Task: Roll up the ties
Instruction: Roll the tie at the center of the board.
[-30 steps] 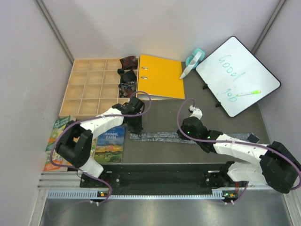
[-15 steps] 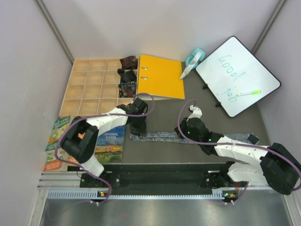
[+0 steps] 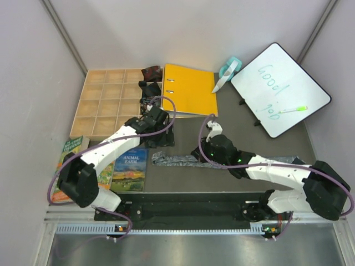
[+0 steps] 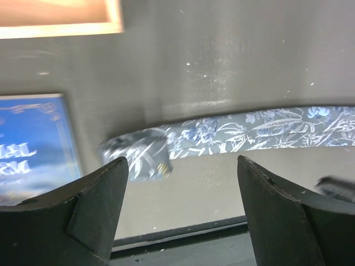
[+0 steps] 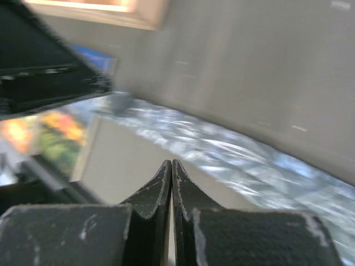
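Note:
A silvery grey-blue patterned tie (image 3: 175, 160) lies flat across the dark mat, its left end (image 4: 138, 158) loosely folded over itself. My left gripper (image 3: 165, 137) hovers just behind that end, open and empty, with the fold showing between its fingers (image 4: 100, 205). My right gripper (image 3: 199, 153) is shut with nothing in it; its tips (image 5: 172, 163) hover above the tie, around mid-length. Three small rolled ties, dark red (image 3: 151, 72), black (image 3: 148, 87) and speckled (image 3: 148, 102), sit in the wooden tray.
A wooden grid tray (image 3: 111, 102) sits at the back left, with an orange binder (image 3: 188, 88) beside it. A whiteboard (image 3: 280, 88) and a tape dispenser (image 3: 228, 69) are at the back right. Books (image 3: 130, 169) lie left of the mat.
My left gripper has opened, let go of the tie's left end and drawn back from it. My right gripper has slid left along the tie, still shut.

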Action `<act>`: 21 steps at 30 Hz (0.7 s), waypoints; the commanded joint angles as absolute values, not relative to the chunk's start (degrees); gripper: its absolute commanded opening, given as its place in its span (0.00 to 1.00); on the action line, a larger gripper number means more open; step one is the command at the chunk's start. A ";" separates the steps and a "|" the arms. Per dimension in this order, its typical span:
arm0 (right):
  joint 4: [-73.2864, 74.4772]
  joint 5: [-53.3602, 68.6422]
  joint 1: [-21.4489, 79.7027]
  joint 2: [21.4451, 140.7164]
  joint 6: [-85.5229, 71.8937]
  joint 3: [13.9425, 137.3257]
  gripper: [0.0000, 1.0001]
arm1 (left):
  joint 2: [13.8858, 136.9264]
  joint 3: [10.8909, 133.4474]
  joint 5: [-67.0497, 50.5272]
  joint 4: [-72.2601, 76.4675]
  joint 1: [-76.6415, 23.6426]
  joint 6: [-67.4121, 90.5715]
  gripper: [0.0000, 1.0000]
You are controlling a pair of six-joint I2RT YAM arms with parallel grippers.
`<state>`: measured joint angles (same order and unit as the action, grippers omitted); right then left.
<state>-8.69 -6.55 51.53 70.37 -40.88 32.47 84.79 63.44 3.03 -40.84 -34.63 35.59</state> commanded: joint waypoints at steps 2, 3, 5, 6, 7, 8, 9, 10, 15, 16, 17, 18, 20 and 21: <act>-9.41 -0.27 54.05 75.66 -44.38 41.82 0.00 | 77.45 62.67 8.61 -46.93 -33.75 34.80 0.83; -8.80 -0.26 54.40 76.72 -44.38 44.27 0.00 | 76.56 61.80 8.87 -47.02 -33.49 34.72 0.82; -8.18 2.28 55.46 80.13 -44.56 46.57 0.00 | 73.85 59.51 9.93 -47.55 -32.96 34.80 0.82; -8.09 2.98 55.63 81.03 -44.82 48.41 0.00 | 72.96 58.81 10.28 -48.07 -32.09 34.80 0.80; -8.70 3.86 55.81 82.17 -45.17 49.12 0.00 | 72.08 57.84 10.72 -48.77 -31.56 34.54 0.79; -9.05 5.61 55.98 84.18 -45.87 49.91 0.00 | 70.50 57.48 11.51 -49.21 -30.86 34.37 0.77; -9.49 6.49 56.07 85.42 -46.31 51.40 0.00 | 69.71 56.78 11.60 -49.57 -29.02 33.93 0.74; -9.49 7.29 56.07 86.56 -46.67 52.29 0.00 | 68.91 56.43 11.69 -50.09 -28.05 32.88 0.72; -7.12 10.54 56.69 94.20 -47.72 59.66 0.00 | 65.22 54.15 9.77 -50.89 -21.81 30.24 0.69; -6.77 10.98 56.69 95.35 -47.90 60.63 0.00 | 64.61 53.71 9.06 -50.37 -21.36 30.23 0.68; -6.68 11.94 56.69 96.32 -48.07 61.60 0.00 | 64.34 53.44 8.79 -49.93 -21.10 30.23 0.68; -6.68 12.56 56.69 98.24 -48.16 63.35 0.00 | 64.25 52.92 8.35 -49.83 -20.31 30.23 0.68; -5.72 13.27 56.69 99.92 -47.90 65.21 0.00 | 64.16 52.38 7.30 -49.49 -19.26 29.97 0.67; -5.45 13.27 56.69 100.71 -47.81 66.43 0.00 | 64.07 51.95 6.34 -49.40 -18.99 29.88 0.67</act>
